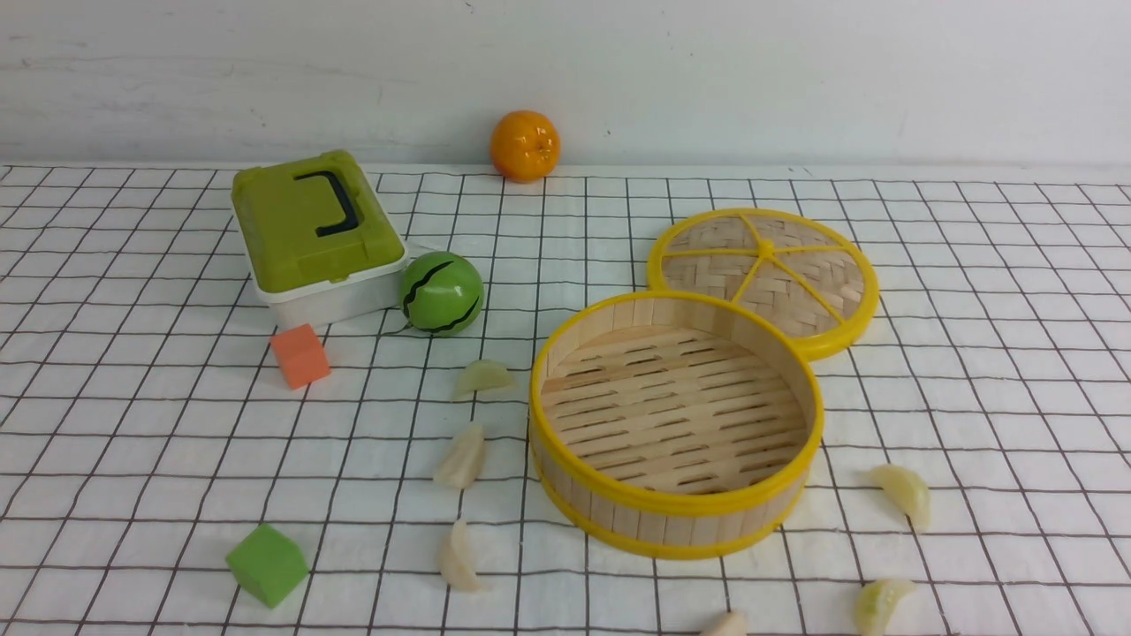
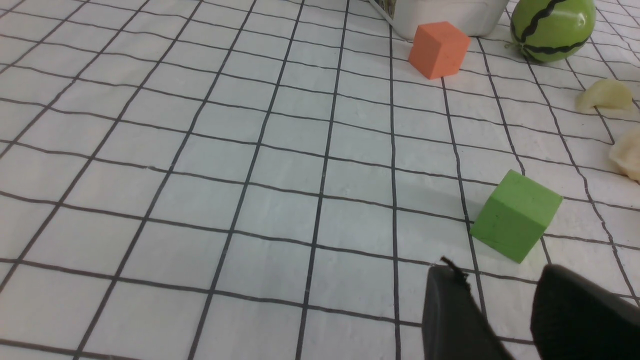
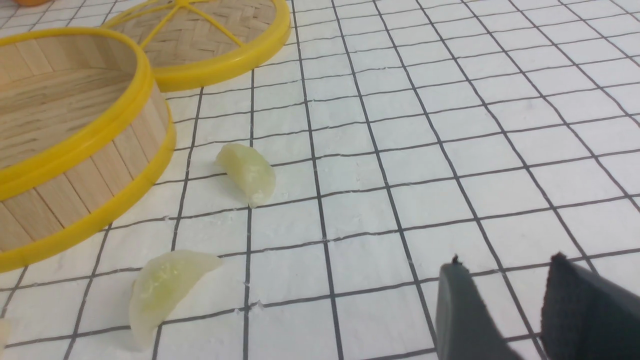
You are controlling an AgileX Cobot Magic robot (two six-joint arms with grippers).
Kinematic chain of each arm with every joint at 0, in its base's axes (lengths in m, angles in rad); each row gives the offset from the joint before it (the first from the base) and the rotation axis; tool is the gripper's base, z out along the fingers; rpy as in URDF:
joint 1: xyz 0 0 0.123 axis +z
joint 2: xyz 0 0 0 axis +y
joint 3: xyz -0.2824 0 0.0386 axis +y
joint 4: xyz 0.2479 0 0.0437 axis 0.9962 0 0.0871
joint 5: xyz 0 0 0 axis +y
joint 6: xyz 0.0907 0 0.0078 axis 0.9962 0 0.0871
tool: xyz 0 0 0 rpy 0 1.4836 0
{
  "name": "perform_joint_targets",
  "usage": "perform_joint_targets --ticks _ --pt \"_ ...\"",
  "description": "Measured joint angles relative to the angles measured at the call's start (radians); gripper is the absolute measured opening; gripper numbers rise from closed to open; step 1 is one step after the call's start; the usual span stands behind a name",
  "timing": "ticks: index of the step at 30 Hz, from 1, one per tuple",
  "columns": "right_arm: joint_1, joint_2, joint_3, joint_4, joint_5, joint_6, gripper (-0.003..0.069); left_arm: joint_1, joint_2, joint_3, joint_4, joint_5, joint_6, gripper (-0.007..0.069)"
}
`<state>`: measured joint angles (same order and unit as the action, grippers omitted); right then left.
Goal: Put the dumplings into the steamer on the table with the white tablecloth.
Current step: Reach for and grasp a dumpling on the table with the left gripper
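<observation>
A: One of the dumplings (image 1: 726, 625) lies closest, half cut off at the near edge of the front view, just near of the steamer (image 1: 676, 422). The steamer is right of centre on the bench (image 1: 1016, 353) and empty.

B: Count?

A: Six dumplings, all on the tablecloth (image 1: 132, 459) — three left of the steamer, three to its near right. One steamer. One lid (image 1: 764, 274) touching its far rim. Two cubes: orange cube (image 1: 300, 355) and green cube (image 1: 267, 564). One box (image 1: 314, 234), one toy melon (image 1: 441, 293), one orange (image 1: 525, 146).

B: Tools?

A: Left tool (image 2: 500, 280) and right tool (image 3: 505, 272) both have fingers apart, with nothing between them.

B: Hazards?

A: The glossy skins will likely squirt out of a pinch. The green cube sits near the left tool — it could be struck, or taken by mistake. A knock might shove the light steamer. A low pinch may snag the cloth.
</observation>
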<state>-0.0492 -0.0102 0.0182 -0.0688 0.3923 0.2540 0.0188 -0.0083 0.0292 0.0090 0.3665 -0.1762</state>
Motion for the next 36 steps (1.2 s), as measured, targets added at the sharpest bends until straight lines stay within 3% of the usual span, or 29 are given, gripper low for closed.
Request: perform_joint_targets --ticks 26,36 --pt "0.000 0.000 0.000 0.005 0.000 0.000 0.0239 0.000 0.000 0.000 0.007 -0.002 0.000 0.0239" --pt "0.000 0.000 0.000 0.057 0.000 0.000 0.0239 0.000 0.000 0.000 -0.046 -0.123 0.000 0.0239"
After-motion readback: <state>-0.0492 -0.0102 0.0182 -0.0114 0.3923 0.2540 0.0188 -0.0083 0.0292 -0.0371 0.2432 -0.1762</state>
